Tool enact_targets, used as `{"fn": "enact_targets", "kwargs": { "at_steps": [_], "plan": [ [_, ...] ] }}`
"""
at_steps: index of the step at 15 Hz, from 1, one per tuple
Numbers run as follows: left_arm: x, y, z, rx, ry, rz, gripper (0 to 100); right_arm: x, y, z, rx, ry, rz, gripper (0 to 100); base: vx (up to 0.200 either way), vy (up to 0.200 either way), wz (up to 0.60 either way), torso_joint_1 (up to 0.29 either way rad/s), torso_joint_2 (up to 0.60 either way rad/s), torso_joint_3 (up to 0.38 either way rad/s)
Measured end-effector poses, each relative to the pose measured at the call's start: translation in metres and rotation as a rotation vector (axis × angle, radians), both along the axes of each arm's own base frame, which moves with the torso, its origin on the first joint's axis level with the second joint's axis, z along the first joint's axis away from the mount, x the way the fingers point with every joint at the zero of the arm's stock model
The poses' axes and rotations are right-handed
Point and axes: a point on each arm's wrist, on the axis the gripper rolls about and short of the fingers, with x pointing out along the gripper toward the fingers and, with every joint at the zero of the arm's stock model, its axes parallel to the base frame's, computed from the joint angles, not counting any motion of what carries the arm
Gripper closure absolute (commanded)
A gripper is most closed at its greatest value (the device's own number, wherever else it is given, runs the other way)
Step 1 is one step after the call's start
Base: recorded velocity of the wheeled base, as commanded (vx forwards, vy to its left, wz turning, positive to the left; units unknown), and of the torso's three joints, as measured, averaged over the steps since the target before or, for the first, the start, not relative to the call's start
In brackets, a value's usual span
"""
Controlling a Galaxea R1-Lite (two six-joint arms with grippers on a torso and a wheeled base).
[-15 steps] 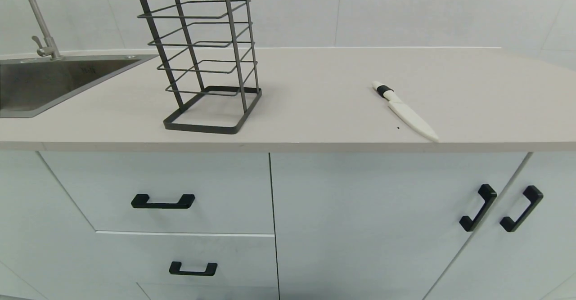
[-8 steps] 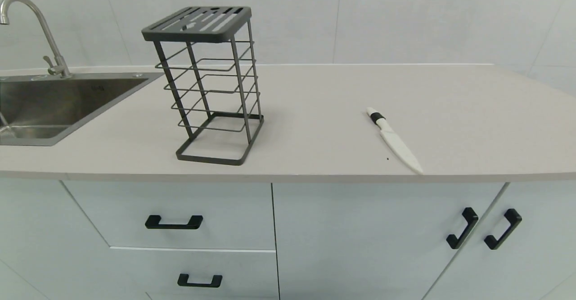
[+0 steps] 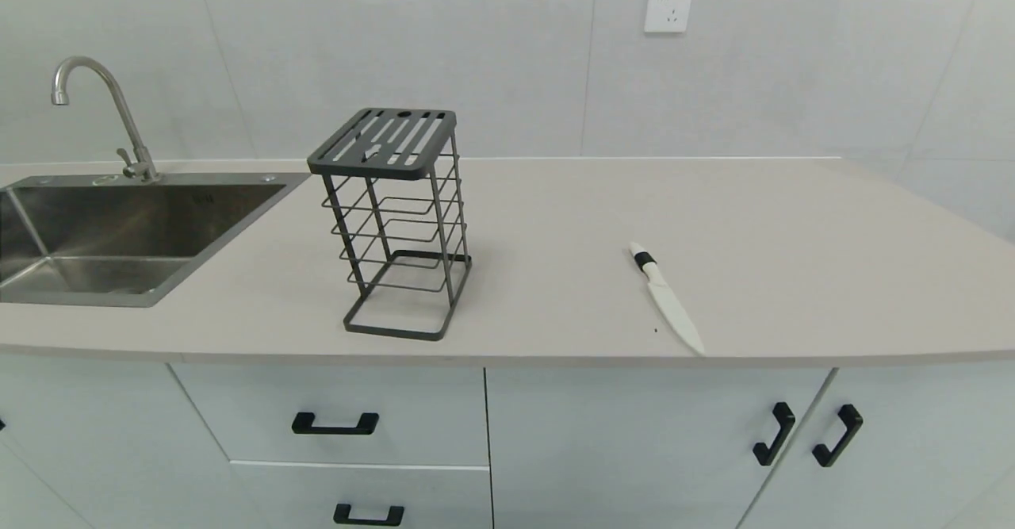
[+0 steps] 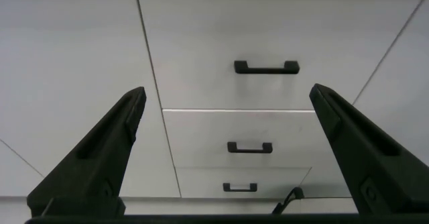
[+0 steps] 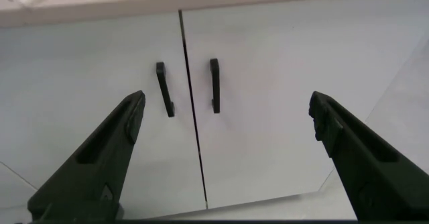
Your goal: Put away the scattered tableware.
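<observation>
Head view shows me a white knife (image 3: 666, 300), black-banded, flat on the matte worktop (image 3: 793, 235), right of the black wire rack (image 3: 386, 142). My left hand (image 4: 226, 93) and right hand (image 5: 226, 98) gape empty above worktop height, facing cabinet fronts (image 4: 221, 36).

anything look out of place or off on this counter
The white knife lies loose on the counter, its tip close to the front edge, while the slotted rack to its left stands empty. Nothing looks spilled or damaged.

No legible text, labels or numbers.
</observation>
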Motion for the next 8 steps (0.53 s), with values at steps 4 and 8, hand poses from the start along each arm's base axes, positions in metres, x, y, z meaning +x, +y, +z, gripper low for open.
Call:
{"fn": "enact_targets", "kwargs": {
  "at_steps": [4, 8],
  "plan": [
    [0.0, 0.0, 0.0, 0.0, 0.001, 0.0, 0, 0.0, 0.0, 0.0, 0.0, 0.0, 0.0, 0, 0.0, 0.0, 0.0, 0.317, -0.49, -0.238],
    [0.0, 0.0, 0.0, -0.001, 0.001, 0.001, 0, 0.0, 0.0, -0.0003, 0.001, 0.001, 0.0, 0, 0.0, 0.0, 0.0, 0.273, -0.53, -0.248]
  ]
}}
